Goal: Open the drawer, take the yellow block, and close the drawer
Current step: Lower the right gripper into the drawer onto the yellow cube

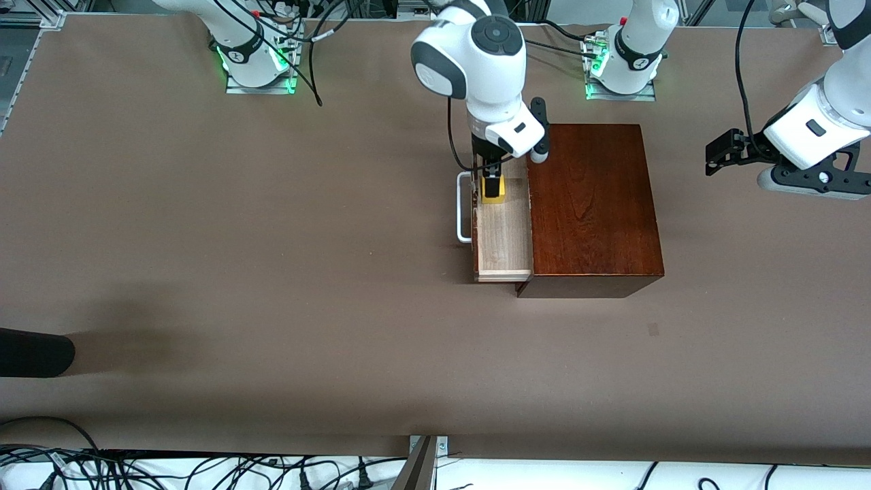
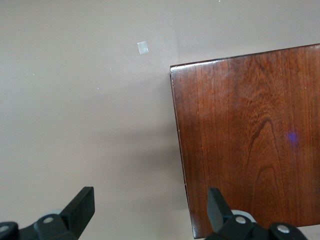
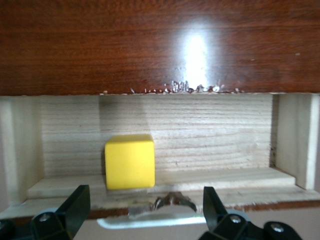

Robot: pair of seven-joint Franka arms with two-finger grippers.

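The dark reddish-brown wooden box (image 1: 592,204) stands on the table, and its drawer (image 1: 503,235) is pulled out, showing the pale interior. The white bar handle (image 1: 464,207) is on the drawer's front. The yellow block (image 1: 493,192) lies in the drawer at the end farther from the front camera. My right gripper (image 1: 491,171) hangs open just over the block and does not touch it. In the right wrist view the block (image 3: 129,161) sits on the drawer floor (image 3: 210,135), ahead of my open gripper (image 3: 145,210), with the handle (image 3: 150,220) below. My left gripper (image 1: 716,153) is open and empty, and waits above the table beside the box.
In the left wrist view the box top (image 2: 250,135) lies beside my left gripper (image 2: 150,210). A small pale patch (image 2: 142,47) marks the table and also shows in the front view (image 1: 653,330). A dark object (image 1: 34,352) pokes in at the table's edge at the right arm's end.
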